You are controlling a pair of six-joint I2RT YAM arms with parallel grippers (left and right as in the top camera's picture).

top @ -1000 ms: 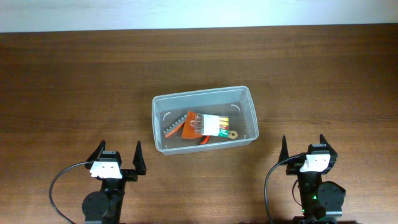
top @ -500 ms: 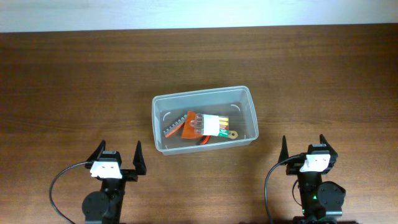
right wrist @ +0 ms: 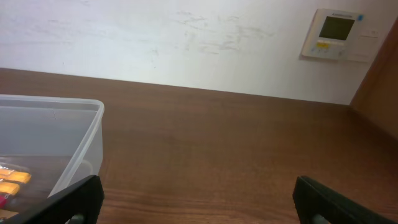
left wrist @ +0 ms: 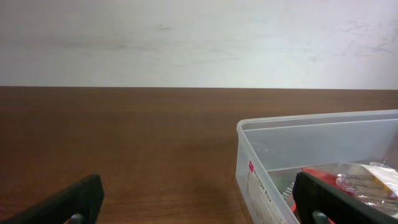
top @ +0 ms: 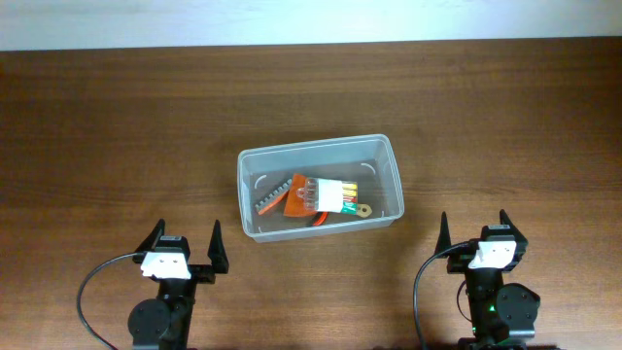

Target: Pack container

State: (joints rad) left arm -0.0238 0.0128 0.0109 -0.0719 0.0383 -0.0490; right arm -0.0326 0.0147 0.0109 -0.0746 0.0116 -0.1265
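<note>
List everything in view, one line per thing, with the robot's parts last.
clear rectangular plastic container: one, colourless, mid-table, no lid
clear packet of coloured sticks: one, multicoloured, inside the container
orange flat piece: one, orange, in the container, partly under the packet
grey ridged strip: one, grey, in the container's left part
small tan piece: one, tan, by the container's right wall
brown wooden table: one, dark brown, under everything
white wall: one, white, behind the table
wall control panel: one, white, on the wall
black cables: two, black, one by each arm
left gripper: one, black, open, empty, near edge
right gripper: one, black, open, empty, near edge
</note>
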